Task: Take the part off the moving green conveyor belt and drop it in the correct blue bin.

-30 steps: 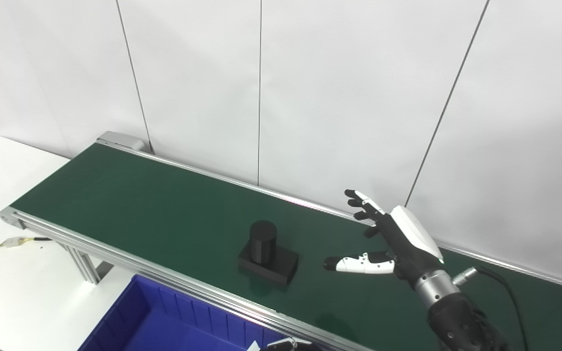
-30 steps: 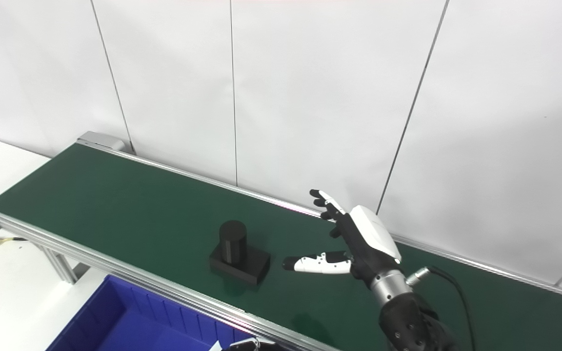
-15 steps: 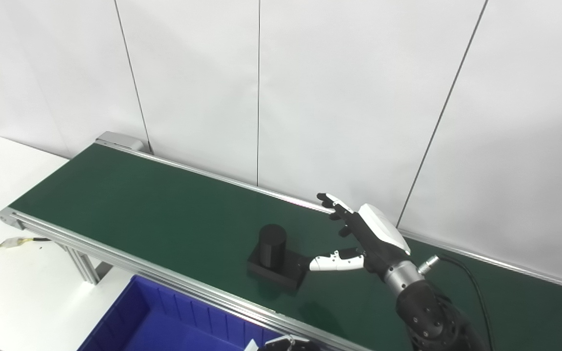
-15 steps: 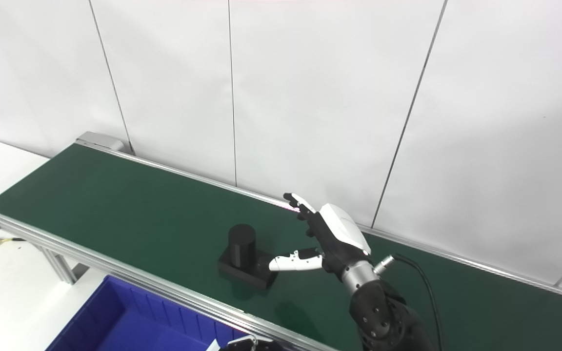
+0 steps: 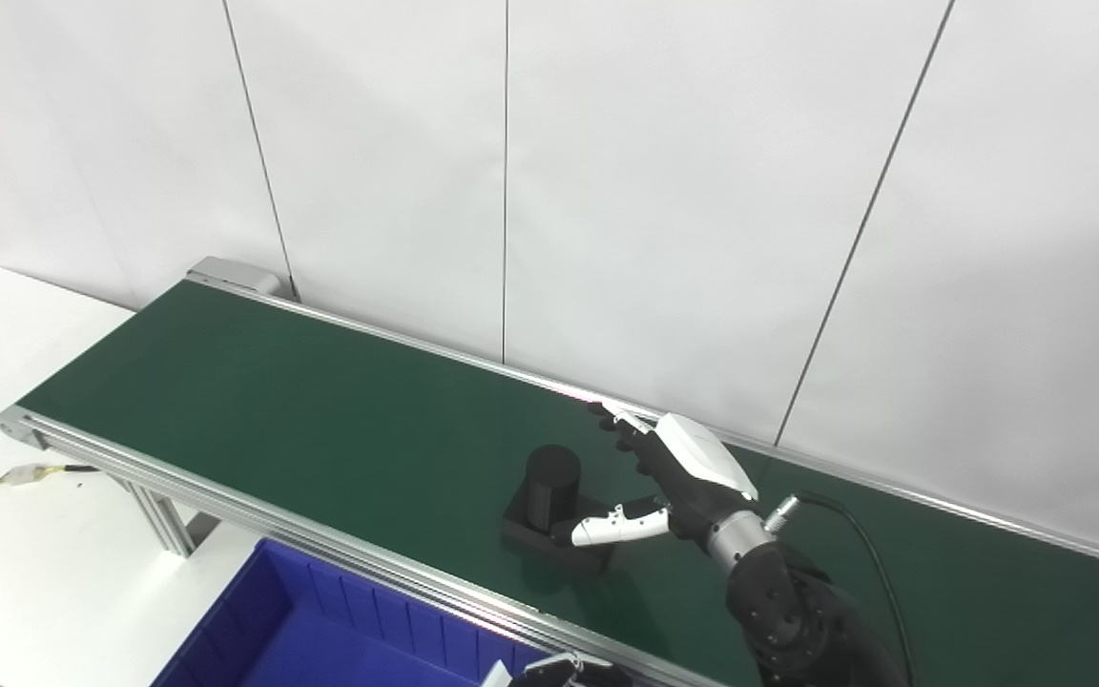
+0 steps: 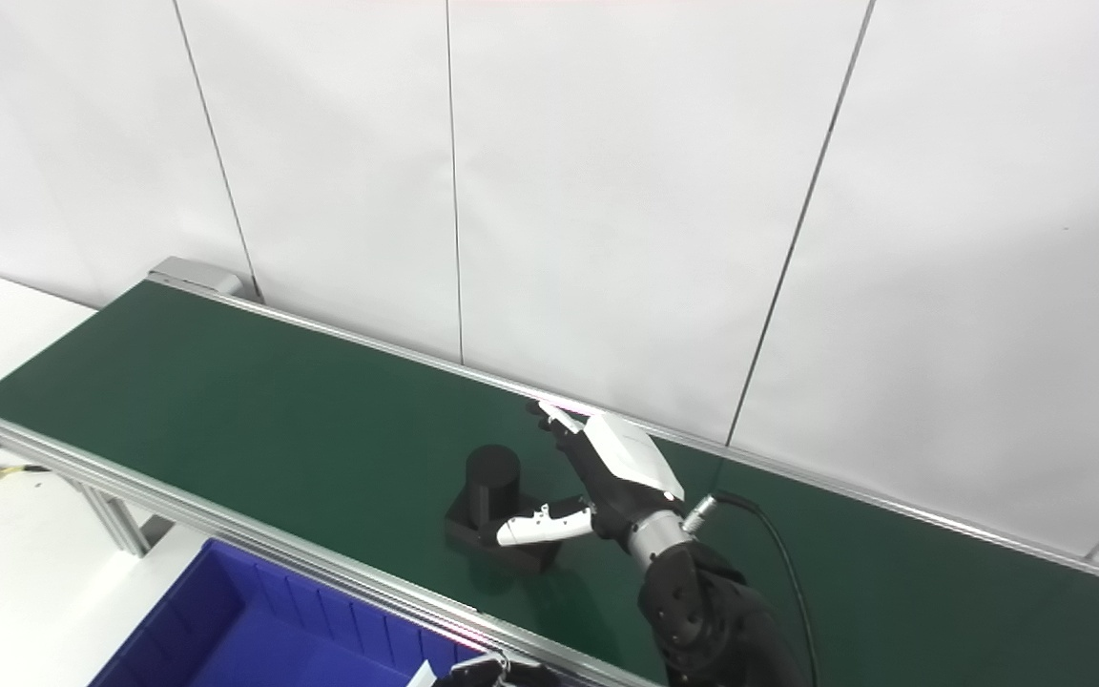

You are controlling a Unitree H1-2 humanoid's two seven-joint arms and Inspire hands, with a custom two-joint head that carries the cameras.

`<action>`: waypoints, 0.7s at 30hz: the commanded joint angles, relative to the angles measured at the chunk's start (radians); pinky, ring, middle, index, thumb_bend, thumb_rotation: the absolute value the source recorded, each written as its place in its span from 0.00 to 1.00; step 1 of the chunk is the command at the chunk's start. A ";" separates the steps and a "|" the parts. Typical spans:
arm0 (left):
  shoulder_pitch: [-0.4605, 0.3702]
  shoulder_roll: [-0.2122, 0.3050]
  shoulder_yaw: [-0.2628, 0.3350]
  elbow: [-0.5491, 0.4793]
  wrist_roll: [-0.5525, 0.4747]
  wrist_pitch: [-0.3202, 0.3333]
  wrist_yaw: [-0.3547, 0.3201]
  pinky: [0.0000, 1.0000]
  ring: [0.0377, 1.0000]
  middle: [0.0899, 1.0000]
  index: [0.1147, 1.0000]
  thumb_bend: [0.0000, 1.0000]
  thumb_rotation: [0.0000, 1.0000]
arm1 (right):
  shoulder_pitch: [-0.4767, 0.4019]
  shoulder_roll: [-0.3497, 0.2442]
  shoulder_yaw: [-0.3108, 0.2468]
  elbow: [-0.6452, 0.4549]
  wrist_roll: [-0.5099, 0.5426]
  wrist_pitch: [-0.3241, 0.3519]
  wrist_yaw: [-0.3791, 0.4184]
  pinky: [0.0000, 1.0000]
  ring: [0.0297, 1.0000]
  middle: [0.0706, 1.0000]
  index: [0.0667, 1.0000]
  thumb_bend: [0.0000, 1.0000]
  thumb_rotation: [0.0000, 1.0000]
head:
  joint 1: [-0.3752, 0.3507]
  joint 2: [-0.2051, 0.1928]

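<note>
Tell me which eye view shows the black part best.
The left eye view: the black part shows its upright cylinder and flat base, with the right hand open beside it. The right eye view shows the same part, its base more overlapped by the white thumb.

A white table [image 5: 25,572] bears a thin cable [image 5: 10,476] before white wall panels [image 5: 683,191]

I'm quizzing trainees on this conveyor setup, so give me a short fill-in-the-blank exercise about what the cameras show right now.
1. The black part rests on a belt coloured ____.
2. The hand next to the part belongs to the robot's ____ arm.
3. The bin in front of the belt is coloured ____.
4. Standing on the part's flat base is an upright ____.

Missing words: green; right; blue; cylinder
</note>
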State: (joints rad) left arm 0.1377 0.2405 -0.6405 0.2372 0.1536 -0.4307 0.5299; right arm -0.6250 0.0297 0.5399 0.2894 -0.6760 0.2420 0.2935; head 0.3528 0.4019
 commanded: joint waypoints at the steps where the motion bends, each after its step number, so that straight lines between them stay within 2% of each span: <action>1: -0.026 0.015 -0.012 -0.009 0.026 -0.039 0.038 0.46 0.54 0.62 0.63 0.98 0.26 | -0.059 0.024 0.000 0.011 -0.002 -0.052 -0.045 0.74 0.85 0.90 0.95 0.90 0.48 | 0.003 0.001; 12: -0.041 0.033 -0.055 -0.004 0.029 -0.039 0.088 0.46 0.54 0.62 0.62 1.00 0.32 | -0.102 0.056 0.018 0.166 -0.002 -0.104 -0.115 0.77 0.86 0.92 0.97 0.92 0.49 | 0.012 0.002; 17: -0.044 0.035 -0.065 0.000 0.035 -0.039 0.106 0.45 0.54 0.62 0.63 1.00 0.34 | -0.125 0.065 0.024 0.244 -0.005 -0.120 -0.146 0.75 0.84 0.91 0.96 0.91 0.46 | 0.013 0.005; 21: -0.047 0.036 -0.075 -0.001 0.033 -0.039 0.118 0.45 0.53 0.61 0.63 1.00 0.33 | -0.142 0.075 0.028 0.310 -0.002 -0.119 -0.156 0.78 0.87 0.92 0.97 0.90 0.44 | 0.015 0.006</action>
State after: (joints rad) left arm 0.1093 0.2713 -0.7119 0.2537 0.1718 -0.4308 0.6260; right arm -0.7143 0.0807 0.5667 0.6042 -0.6808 0.1735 0.1635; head 0.3682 0.4065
